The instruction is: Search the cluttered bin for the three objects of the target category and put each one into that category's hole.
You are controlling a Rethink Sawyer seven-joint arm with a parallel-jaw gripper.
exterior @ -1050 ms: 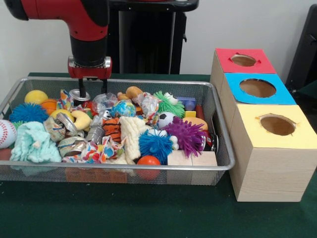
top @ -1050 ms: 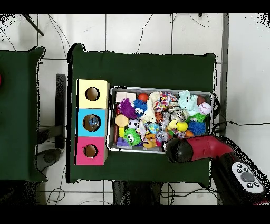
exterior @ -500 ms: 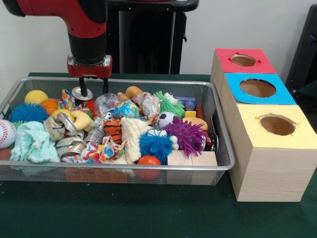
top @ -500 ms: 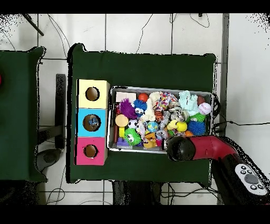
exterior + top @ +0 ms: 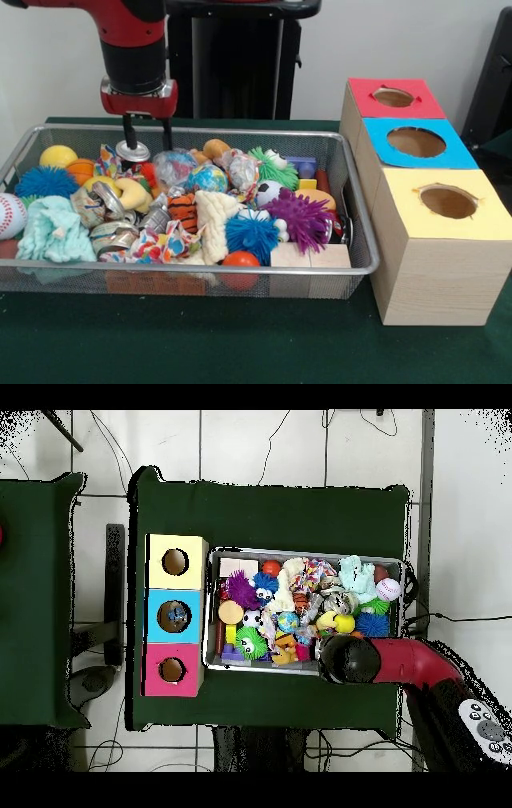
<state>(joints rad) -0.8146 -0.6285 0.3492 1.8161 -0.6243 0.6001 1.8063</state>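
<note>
No text, labels, brands or numbers reading legibly on anything in either view.

Front view: even, bright indoor light, seemingly from overhead. Soft shadow under the wire bin [image 5: 352, 264] on the green worktop [image 5: 240, 344]; another at the foot of the yellow-topped box [image 5: 436, 264]. Holes in the box tops dark inside. Small glint on the metal can [image 5: 132, 150] near the arm. White wall behind [image 5: 384, 40] slightly washed out. Focus soft overall; fine detail in the toys smeared.

Overhead view: flatter light, pale floor tiles [image 5: 250, 444] bright, worktop cloth [image 5: 270, 514] dark with little texture. Bin contents small but many still recognisable.
</note>
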